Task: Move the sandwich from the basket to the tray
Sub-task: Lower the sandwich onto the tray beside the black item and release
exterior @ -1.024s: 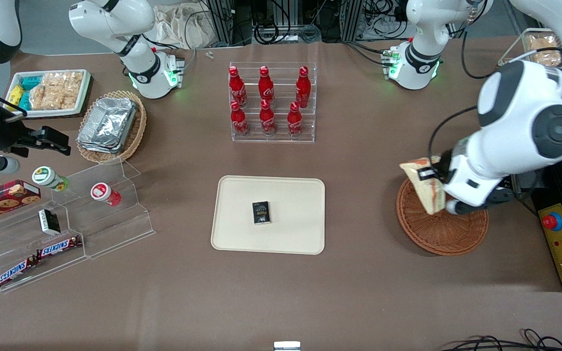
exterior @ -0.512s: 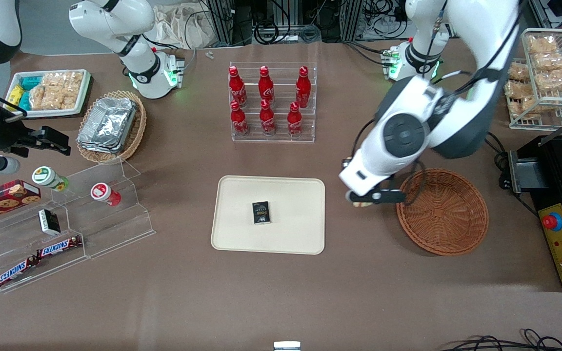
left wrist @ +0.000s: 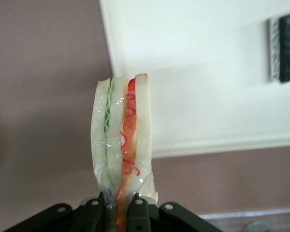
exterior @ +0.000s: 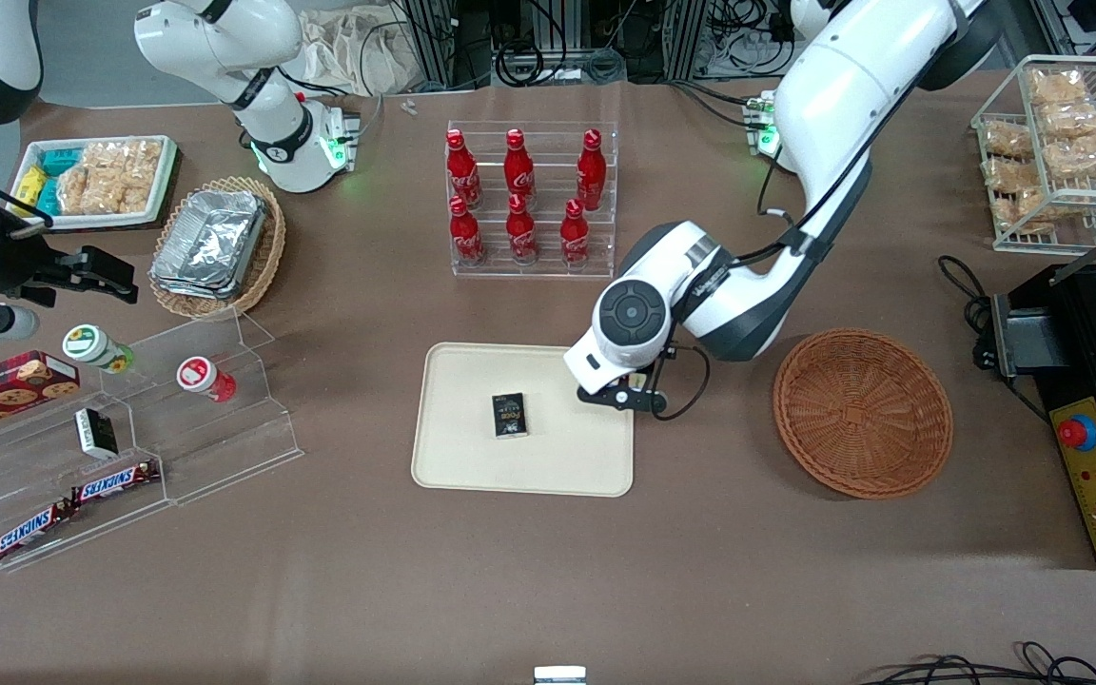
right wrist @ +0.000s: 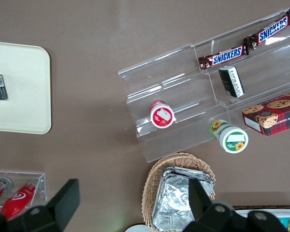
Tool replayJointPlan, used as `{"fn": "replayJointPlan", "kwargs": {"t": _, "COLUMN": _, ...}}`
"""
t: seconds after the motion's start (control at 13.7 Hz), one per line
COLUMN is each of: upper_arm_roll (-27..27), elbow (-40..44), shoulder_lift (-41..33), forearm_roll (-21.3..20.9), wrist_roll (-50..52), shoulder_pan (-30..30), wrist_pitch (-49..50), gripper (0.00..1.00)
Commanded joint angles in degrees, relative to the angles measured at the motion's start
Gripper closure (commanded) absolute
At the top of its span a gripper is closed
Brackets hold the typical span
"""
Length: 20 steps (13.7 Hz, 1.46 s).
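white sandwich [left wrist: 122,140] with red and green filling, cream tray [exterior: 472,466], reddish-brown basket [exterior: 862,414]

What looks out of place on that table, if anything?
One thing: a small black box already lies on the cream tray meant for the sandwich. The end effector, shut on the wrapped sandwich, hangs at the tray's edge nearest the wicker basket.

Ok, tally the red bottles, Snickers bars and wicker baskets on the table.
Red bottles: 6
Snickers bars: 2
Wicker baskets: 2
Total: 10
The claw, shut on the sandwich, hangs over the tray's edge.
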State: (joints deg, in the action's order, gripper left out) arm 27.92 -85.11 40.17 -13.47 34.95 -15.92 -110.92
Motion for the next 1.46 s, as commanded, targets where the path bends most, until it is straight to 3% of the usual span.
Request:
{"fn": "replayJointPlan", "kwargs": {"t": 0.0, "upper_arm_roll": -0.3, "elbow": 2.5, "shoulder_lift": 3.1, "forearm_roll": -2.3, "wrist_roll": 0.5, "shoulder_pan": -1.3, "wrist_pitch": -5.1, "gripper": 1.00}}
{"fn": "replayJointPlan", "kwargs": {"t": 0.37, "upper_arm_roll": -0.7, "elbow": 2.2, "shoulder_lift": 5.6, "forearm_roll": -8.1, "wrist_roll": 2.5, "shoulder_pan": -1.3, "wrist_pitch": -10.6, "gripper": 1.00}}
{"fn": "replayJointPlan", "kwargs": {"t": 0.44, "upper_arm_roll": -0.7, "elbow": 2.2, "shoulder_lift": 5.8, "forearm_roll": -9.1, "wrist_roll": 3.5, "shoulder_pan": -1.4, "wrist_pitch": -10.6, "gripper": 0.85}}
{"fn": "replayJointPlan", "kwargs": {"t": 0.51, "upper_arm_roll": -0.7, "elbow": 2.3, "shoulder_lift": 6.3, "forearm_roll": -9.8, "wrist_roll": 4.1, "shoulder_pan": -1.4, "wrist_pitch": -10.6, "gripper": 0.59}}
{"fn": "replayJointPlan", "kwargs": {"t": 0.59, "upper_arm_roll": -0.7, "elbow": 2.4, "shoulder_lift": 6.8, "forearm_roll": -10.0, "wrist_roll": 4.8, "shoulder_pan": -1.3, "wrist_pitch": -10.6, "gripper": 0.24}}
{"fn": "replayJointPlan", "kwargs": {"t": 0.66, "upper_arm_roll": -0.7, "elbow": 2.3, "shoulder_lift": 6.7, "forearm_roll": -10.0, "wrist_roll": 5.4, "shoulder_pan": -1.4, "wrist_pitch": -10.6, "gripper": 0.00}}
{"fn": "replayJointPlan", "kwargs": {"t": 0.95, "upper_arm_roll": -0.6, "elbow": 2.7, "shoulder_lift": 5.5, "forearm_roll": -9.2, "wrist_roll": 7.1, "shoulder_pan": -0.8, "wrist_pitch": -8.6, "gripper": 0.00}}
{"fn": "replayJointPlan", "kwargs": {"t": 1.1, "upper_arm_roll": -0.4, "elbow": 3.5, "shoulder_lift": 3.9, "forearm_roll": -8.3, "wrist_roll": 6.4, "shoulder_pan": -0.3, "wrist_pitch": -2.8, "gripper": 0.00}}
{"fn": "replayJointPlan", "kwargs": {"t": 1.39, "upper_arm_roll": -0.2, "elbow": 7.9, "shoulder_lift": -1.1, "forearm_roll": -1.8, "wrist_roll": 0.3, "shoulder_pan": 1.9, "wrist_pitch": 9.6, "gripper": 0.00}}
